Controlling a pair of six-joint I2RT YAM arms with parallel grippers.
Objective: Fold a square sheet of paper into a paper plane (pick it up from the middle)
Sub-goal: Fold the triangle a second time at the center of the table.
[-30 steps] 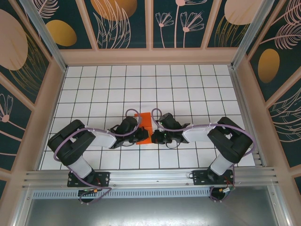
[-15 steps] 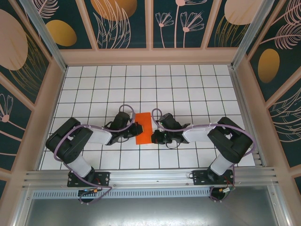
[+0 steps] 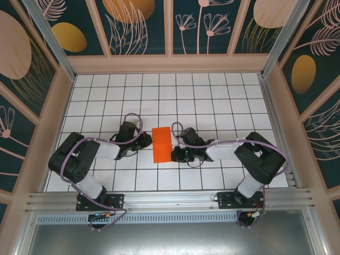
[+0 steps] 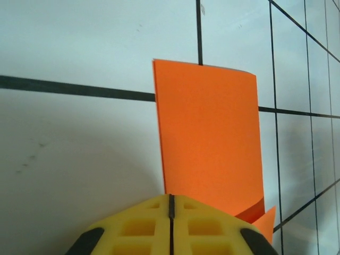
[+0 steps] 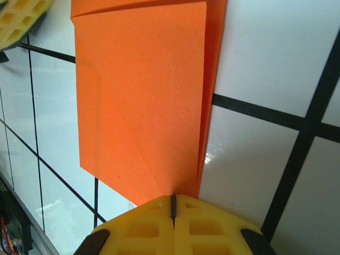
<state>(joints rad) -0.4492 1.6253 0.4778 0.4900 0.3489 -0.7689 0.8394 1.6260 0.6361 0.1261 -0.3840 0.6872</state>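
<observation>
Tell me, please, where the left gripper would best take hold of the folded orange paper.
Probably the corner nearest the left gripper, where the folded orange paper shows parted layers. Come in low from the left, jaws opened: elsewhere it lies flat on the tiled table, and the right gripper rests at the opposite edge.

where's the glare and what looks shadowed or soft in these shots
Right wrist: a small glare spot on the white tile beside the paper. Left wrist: grey shadow across the tile near the left gripper. Top external: evenly lit, sharp.
</observation>
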